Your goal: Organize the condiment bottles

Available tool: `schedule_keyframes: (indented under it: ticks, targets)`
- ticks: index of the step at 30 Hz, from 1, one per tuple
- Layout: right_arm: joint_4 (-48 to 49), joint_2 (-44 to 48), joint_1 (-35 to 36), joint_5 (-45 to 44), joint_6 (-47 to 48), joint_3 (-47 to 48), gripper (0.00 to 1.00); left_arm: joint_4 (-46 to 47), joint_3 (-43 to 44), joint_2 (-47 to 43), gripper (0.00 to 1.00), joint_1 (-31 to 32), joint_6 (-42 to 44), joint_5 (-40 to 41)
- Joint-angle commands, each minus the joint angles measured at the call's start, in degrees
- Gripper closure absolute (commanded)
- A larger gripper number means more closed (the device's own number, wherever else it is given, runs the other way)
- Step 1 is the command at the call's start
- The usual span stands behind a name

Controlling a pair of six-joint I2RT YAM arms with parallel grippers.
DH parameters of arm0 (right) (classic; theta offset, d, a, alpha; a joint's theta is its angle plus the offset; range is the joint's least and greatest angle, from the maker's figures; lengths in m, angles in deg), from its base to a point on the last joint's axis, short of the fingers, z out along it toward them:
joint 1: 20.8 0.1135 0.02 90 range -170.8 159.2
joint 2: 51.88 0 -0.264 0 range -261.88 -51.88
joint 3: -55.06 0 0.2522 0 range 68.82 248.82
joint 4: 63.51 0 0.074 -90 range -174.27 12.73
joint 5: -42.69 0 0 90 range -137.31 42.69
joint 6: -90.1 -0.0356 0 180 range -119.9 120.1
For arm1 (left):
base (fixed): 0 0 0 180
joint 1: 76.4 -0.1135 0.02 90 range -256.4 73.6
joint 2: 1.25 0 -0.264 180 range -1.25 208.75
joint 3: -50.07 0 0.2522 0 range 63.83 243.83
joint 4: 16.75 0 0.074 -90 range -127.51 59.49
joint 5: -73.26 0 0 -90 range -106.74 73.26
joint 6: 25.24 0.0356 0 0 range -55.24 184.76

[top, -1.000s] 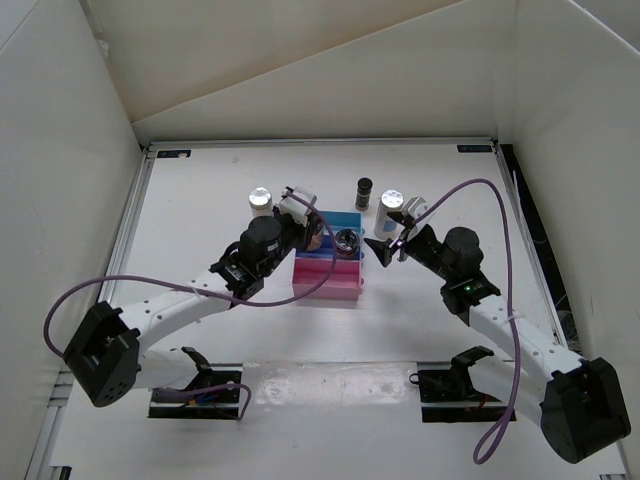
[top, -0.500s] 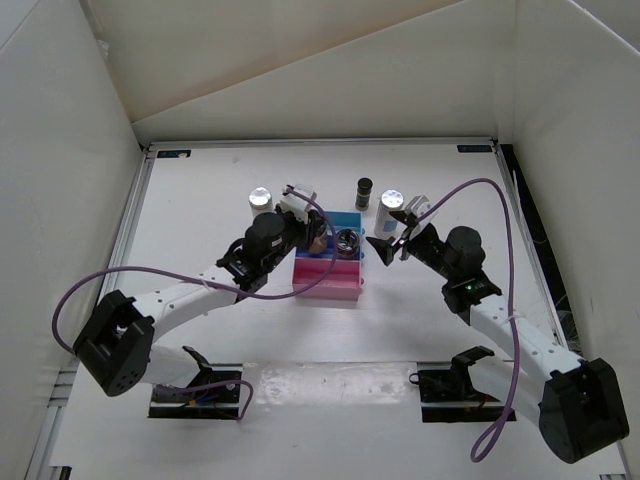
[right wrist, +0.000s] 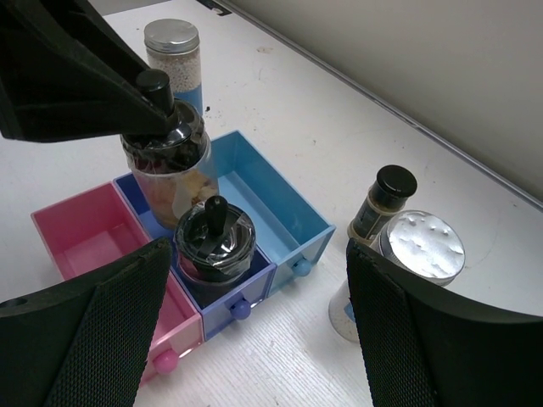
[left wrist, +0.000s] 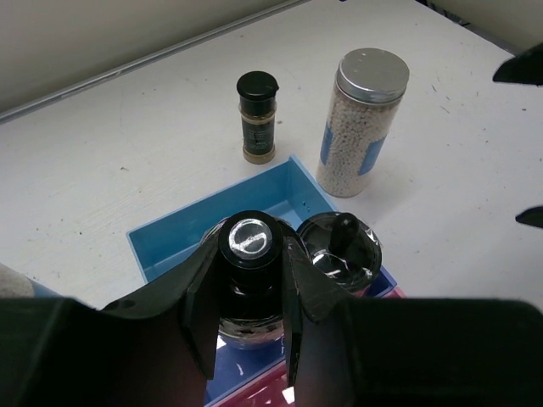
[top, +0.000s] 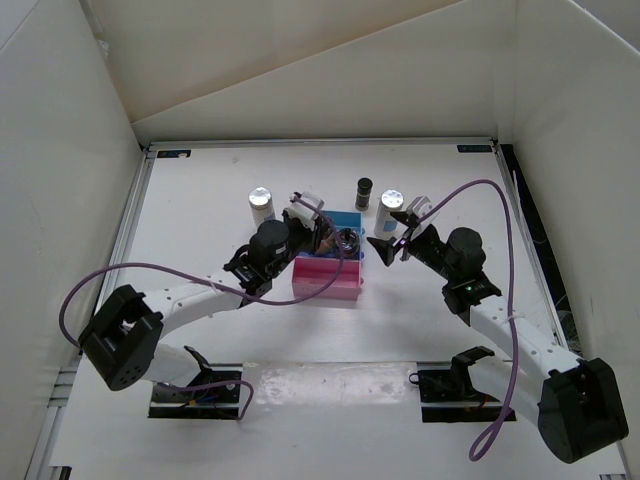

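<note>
My left gripper [top: 318,232] is shut on the dark top of a clear short jar [left wrist: 249,246], which it holds upright with its base low in the rack's dark-blue middle drawer [right wrist: 254,280]. A second clear jar [left wrist: 341,250] stands in that drawer right beside it, and it also shows in the right wrist view [right wrist: 214,242]. A slim dark bottle [top: 364,190] and a white shaker [top: 390,205] stand behind the rack. Another white shaker [top: 260,200] stands at the back left. My right gripper [top: 385,247] is open and empty, just right of the rack.
The stepped rack has a pink front drawer [right wrist: 81,233] and a light-blue rear drawer [left wrist: 212,212], both without bottles. White walls enclose the table on three sides. Purple cables loop over both arms.
My left gripper has moved right and slightly down with the jar, bringing it next to the jar in the rack. The right arm has barely moved.
</note>
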Motion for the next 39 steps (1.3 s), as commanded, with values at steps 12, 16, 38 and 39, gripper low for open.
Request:
schedule_keyframes:
  ticks: [12,16,38,39]
  targets:
    - [3.69,-0.48,0.03,0.77,-1.11,-0.73,0.15,0.55,-6.14,-3.57,0.99,2.82,4.11,4.71]
    - [3.78,-0.57,0.55,0.67,-1.11,-0.82,0.15,0.73,-8.16,-6.02,0.99,2.82,4.29,6.65]
    - [4.31,-1.62,0.73,0.59,-1.55,-0.99,0.15,-4.37,-4.83,-9.28,0.99,3.78,3.85,7.09]
    - [4.48,-1.62,0.82,0.59,-1.55,-0.99,0.15,-6.46,-3.87,-9.37,0.99,3.78,3.94,7.27]
